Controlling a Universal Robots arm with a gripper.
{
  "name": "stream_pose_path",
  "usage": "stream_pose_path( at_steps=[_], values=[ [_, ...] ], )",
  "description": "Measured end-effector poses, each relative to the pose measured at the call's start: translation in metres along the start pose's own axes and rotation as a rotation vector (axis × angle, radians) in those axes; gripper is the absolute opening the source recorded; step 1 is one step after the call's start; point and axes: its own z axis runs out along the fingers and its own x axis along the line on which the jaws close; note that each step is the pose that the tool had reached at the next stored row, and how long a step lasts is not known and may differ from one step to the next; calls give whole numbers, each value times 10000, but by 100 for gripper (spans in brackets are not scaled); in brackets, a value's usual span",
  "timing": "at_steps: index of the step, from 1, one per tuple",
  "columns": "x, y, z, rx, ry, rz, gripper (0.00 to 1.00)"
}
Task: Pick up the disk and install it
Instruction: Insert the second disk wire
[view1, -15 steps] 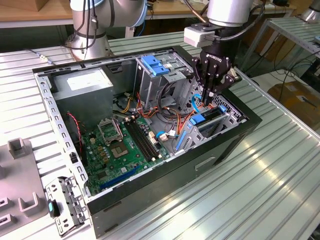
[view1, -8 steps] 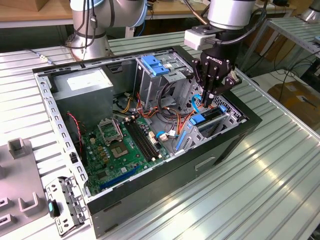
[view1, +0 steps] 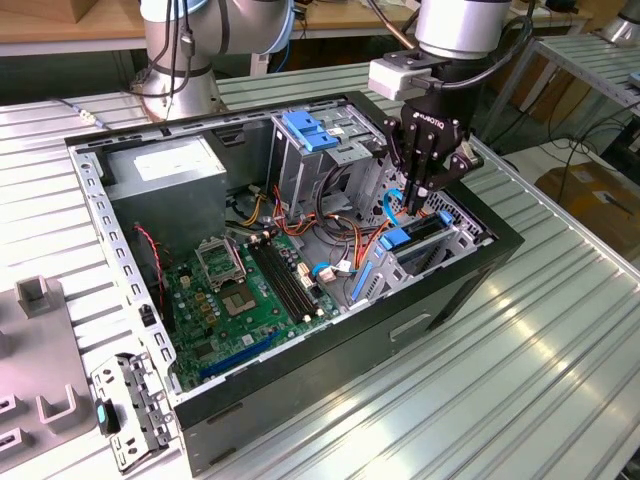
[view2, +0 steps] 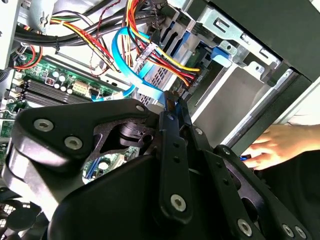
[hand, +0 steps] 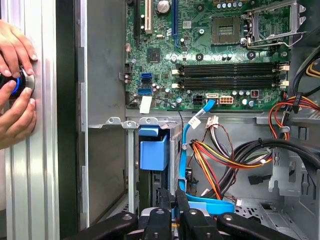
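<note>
I see gripper (view1: 418, 200) above drive bay (view1: 440, 240) in open case (view1: 300, 400) (jaws nearly together, something likely between); disk (view1: 412, 237) seated in bay.

Gripper (view1: 418, 195) fingertips dip behind the blue cable inside the case (view1: 470, 270); whether anything sits between them can't be told. Disk (view1: 418, 240) mostly buried in its bay at the case's front corner, label unseen. Hands (hand: 15, 85) cut by the first wrist view's edge, covering a small blue-lit object.
</note>
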Motion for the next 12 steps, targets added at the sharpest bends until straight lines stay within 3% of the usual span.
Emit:
stream_pose_path(
  at_steps=[1, 2, 3, 4, 5, 6, 7, 10, 12],
  values=[
    [0, 0, 0, 0, -6, 0, 16],
    [0, 4, 0, 7, -476, 14, 16],
    [2, 5, -1, 15, -1181, 31, 16],
    [47, 10, 10, 25, -1394, 28, 16],
    [201, 22, 45, 65, -1606, 26, 16],
    [312, 79, 68, 388, -1718, -52, 16],
    [315, 87, 69, 487, -1718, -56, 16],
    [329, 101, 72, 634, -1721, -127, 16],
    [350, 113, 78, 671, -1726, -187, 16]
  ],
)
